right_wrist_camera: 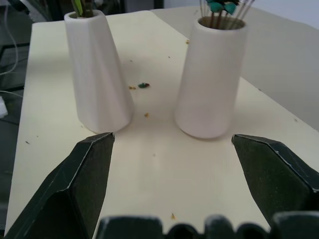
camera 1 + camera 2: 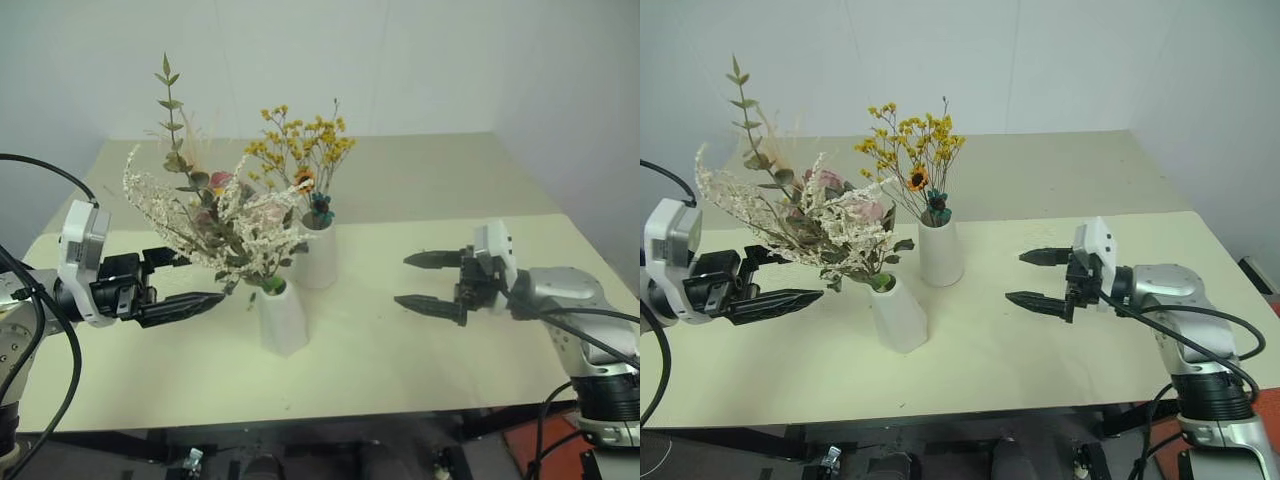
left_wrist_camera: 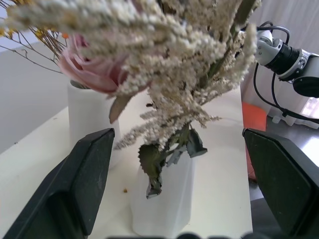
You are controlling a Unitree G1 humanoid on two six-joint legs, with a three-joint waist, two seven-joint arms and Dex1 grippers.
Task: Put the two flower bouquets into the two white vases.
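Note:
The bushy cream-white bouquet [image 2: 215, 215] with green leaves and a pink bloom [image 3: 92, 69] stands in the shorter faceted white vase [image 2: 283, 322], leaning towards my left arm. Behind it, the thin-stemmed yellow bouquet [image 2: 300, 150] with a small sunflower and a teal flower stands in the round white vase [image 2: 318, 258]. My left gripper [image 2: 207, 279] is open just left of the faceted vase, its fingers under the cream sprigs and holding nothing. To the right of both vases my right gripper [image 2: 400, 280] is open and empty, pointing towards them.
Both vases stand near the middle of a cream table [image 2: 450, 190] with a white wall behind. Small flower crumbs [image 1: 143, 85] lie on the table between the vases. An orange-red object [image 2: 540, 445] lies on the floor beyond the table's front right edge.

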